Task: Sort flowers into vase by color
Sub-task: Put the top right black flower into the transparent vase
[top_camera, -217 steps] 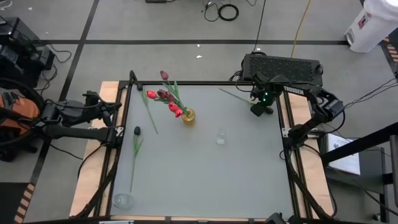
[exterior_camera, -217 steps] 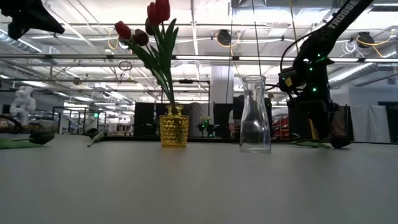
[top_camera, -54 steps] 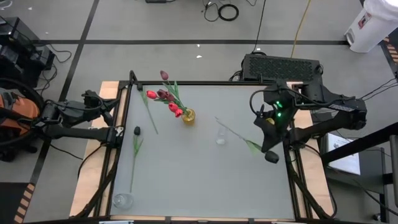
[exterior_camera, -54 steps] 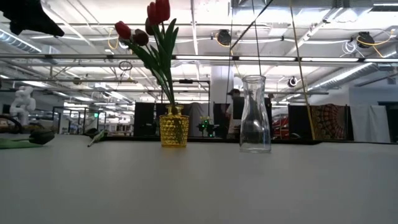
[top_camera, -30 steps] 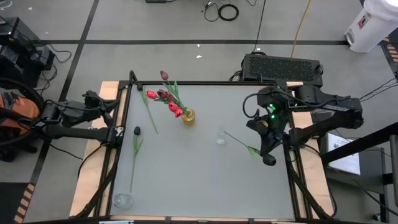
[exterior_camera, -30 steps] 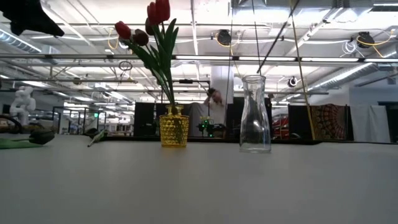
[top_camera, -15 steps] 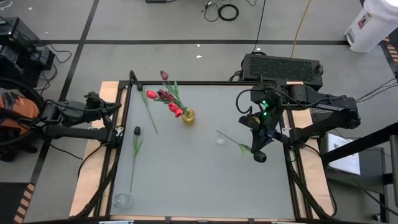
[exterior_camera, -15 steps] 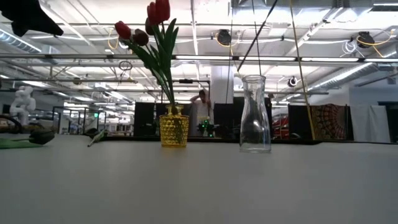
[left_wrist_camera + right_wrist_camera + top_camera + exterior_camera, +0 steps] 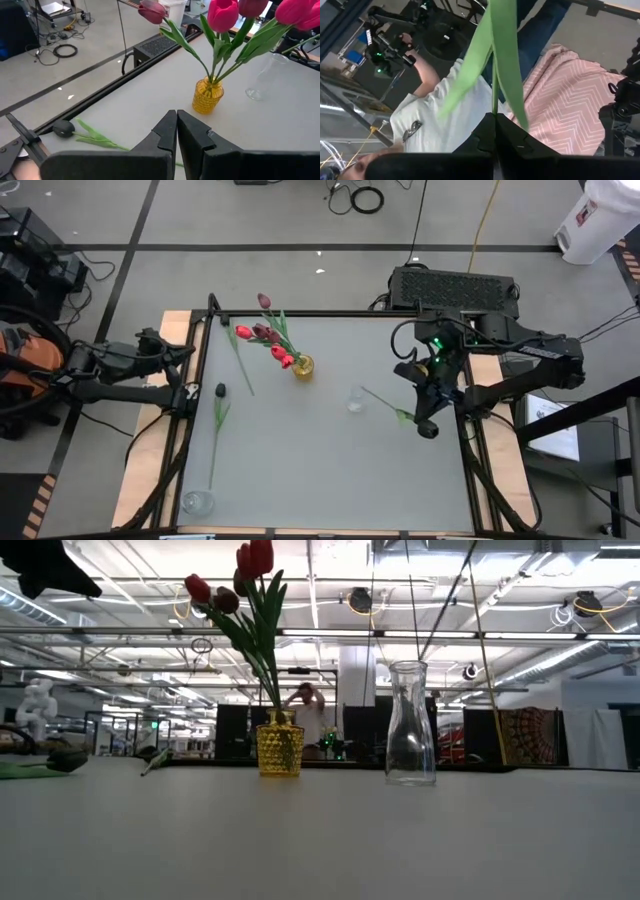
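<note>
Spreading pale grey, the tabletop (image 9: 320, 470) sits on concrete floor with cables; red tulips (image 9: 268, 335) fill a yellow vase (image 9: 303, 366); the right tool (image 9: 428, 427) clenches a green-stemmed tulip (image 9: 385, 404) beside a clear vase (image 9: 354, 401); the left tool (image 9: 176, 118) sits clenched, empty.

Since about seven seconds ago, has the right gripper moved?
Yes. The right gripper, shut on a flower, left the table's far right corner and now hangs nearer the front, just right of the clear glass vase.
</note>
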Robot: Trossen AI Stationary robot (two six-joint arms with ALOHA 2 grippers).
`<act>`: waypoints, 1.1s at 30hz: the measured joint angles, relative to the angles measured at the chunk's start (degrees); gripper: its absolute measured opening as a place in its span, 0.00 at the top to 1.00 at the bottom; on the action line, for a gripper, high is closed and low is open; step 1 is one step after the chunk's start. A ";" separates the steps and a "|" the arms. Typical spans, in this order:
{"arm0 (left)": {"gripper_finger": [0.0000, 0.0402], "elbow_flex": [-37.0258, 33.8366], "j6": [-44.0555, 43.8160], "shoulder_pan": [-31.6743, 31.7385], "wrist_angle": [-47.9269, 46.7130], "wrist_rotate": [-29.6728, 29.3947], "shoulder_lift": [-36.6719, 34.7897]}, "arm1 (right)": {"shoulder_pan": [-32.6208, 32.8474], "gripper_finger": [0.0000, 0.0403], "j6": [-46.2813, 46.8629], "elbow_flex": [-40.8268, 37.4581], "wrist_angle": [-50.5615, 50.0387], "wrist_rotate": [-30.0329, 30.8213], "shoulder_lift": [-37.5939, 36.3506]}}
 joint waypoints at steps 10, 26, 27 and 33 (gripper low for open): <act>0.95 0.00 0.00 0.00 0.00 -0.04 0.00 | -1.25 1.00 -0.18 0.00 -0.67 0.17 -0.02; 0.95 0.00 0.04 0.01 0.00 -0.12 0.00 | -2.06 1.00 0.05 -0.11 2.02 -0.58 1.67; 0.95 0.00 0.04 0.00 0.00 -0.15 0.00 | -2.06 1.00 0.15 -0.11 2.63 -0.93 1.80; 0.95 0.00 1.51 0.01 0.00 -0.15 0.00 | -2.06 1.00 0.33 -0.11 2.84 -1.31 2.24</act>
